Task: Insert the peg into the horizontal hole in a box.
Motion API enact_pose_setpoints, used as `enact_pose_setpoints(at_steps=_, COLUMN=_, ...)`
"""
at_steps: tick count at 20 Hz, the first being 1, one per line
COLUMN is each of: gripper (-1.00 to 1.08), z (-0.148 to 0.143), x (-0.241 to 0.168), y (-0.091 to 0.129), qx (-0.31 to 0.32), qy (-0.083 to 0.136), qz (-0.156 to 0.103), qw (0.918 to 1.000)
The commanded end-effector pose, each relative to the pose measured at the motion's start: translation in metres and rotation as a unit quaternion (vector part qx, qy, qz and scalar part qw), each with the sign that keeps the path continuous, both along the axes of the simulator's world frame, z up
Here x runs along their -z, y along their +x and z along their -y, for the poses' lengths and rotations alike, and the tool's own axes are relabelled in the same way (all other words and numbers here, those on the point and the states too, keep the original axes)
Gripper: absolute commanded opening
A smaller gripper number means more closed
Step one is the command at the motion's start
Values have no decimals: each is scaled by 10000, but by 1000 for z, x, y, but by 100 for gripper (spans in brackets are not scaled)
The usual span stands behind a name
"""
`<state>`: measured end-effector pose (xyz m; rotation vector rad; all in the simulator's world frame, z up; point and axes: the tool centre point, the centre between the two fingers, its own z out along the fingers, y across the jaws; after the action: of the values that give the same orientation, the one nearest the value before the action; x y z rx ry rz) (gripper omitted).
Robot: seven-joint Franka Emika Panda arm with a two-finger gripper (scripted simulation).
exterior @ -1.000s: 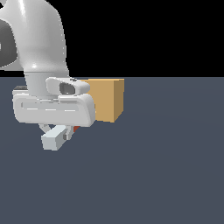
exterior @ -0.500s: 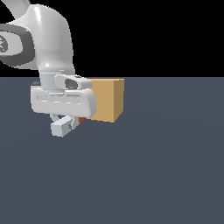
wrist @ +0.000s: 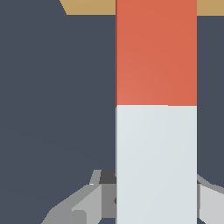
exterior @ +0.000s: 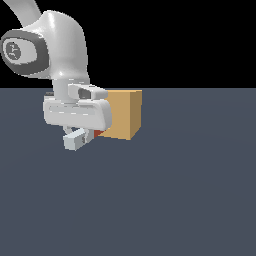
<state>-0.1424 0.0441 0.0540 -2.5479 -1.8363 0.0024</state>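
Observation:
The peg fills the wrist view, white half near the fingers and orange-red half reaching toward the tan box. In the exterior view my gripper hangs just off the floor beside the box, shut on the peg's white end. A small patch of the peg's orange-red part shows right against the box's near-left face. The hole is hidden behind the peg and the hand.
A flat dark grey floor stretches all around. The white arm rises at the exterior view's left, above the gripper.
The gripper with the peg has risen a little and shifted toward the exterior view's right, closer to the box. The arm's upper link has come further into view.

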Motion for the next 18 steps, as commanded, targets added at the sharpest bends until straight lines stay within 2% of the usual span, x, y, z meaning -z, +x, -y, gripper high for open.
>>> enact_pose_setpoints(at_steps=1, gripper=-100, z=-2, x=-1, y=1, qx=32, qy=1, qz=9, qw=10000)
enact_pose_setpoints(at_steps=14, gripper=-100, z=-2, x=-1, y=3, qx=33, qy=5, qz=8, qw=10000)
enact_pose_setpoints(at_steps=18, gripper=-100, z=-10, x=-1, y=5, qx=33, qy=5, qz=8, qw=10000)
